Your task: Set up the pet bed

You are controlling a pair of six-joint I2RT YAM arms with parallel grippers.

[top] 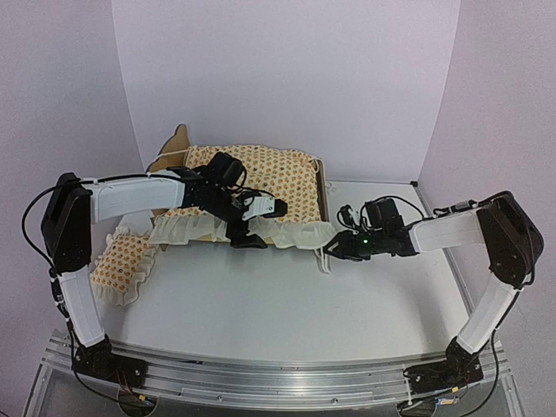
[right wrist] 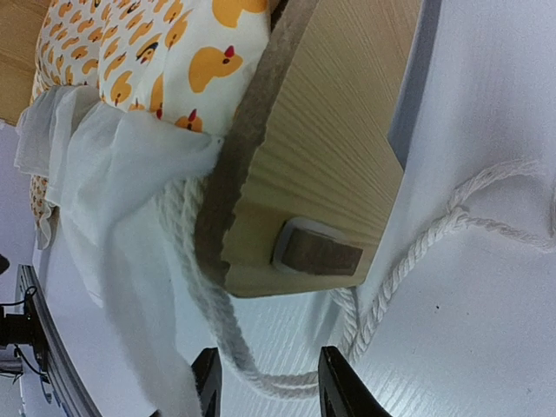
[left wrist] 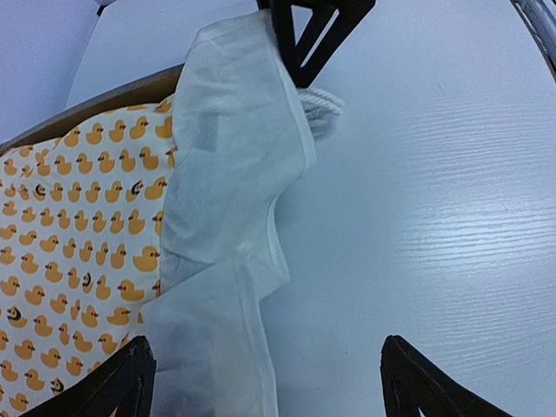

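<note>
The pet bed [top: 291, 174] sits at the table's [top: 261, 304] back; its ruffle [left wrist: 226, 174] looks limp and light, suiting a hem pinch by the wide-open left gripper [left wrist: 265, 365], while the half-closed right gripper [right wrist: 268, 373] straddles the rope [right wrist: 408, 261] unclamped.

One wooden bed frame [right wrist: 339, 130], one duck blanket [top: 278, 174], one duck pillow [top: 122, 261], one white rope [right wrist: 410, 261], two robot arms: left arm [top: 130, 195], right arm [top: 443, 230].

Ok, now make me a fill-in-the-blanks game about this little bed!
1. The bedding is covered in little orange ____.
2. The pillow lies on the ____, beside the bed frame.
3. A white ____ runs between the fingers of the right gripper.
Missing words: ducks; table; rope.
</note>
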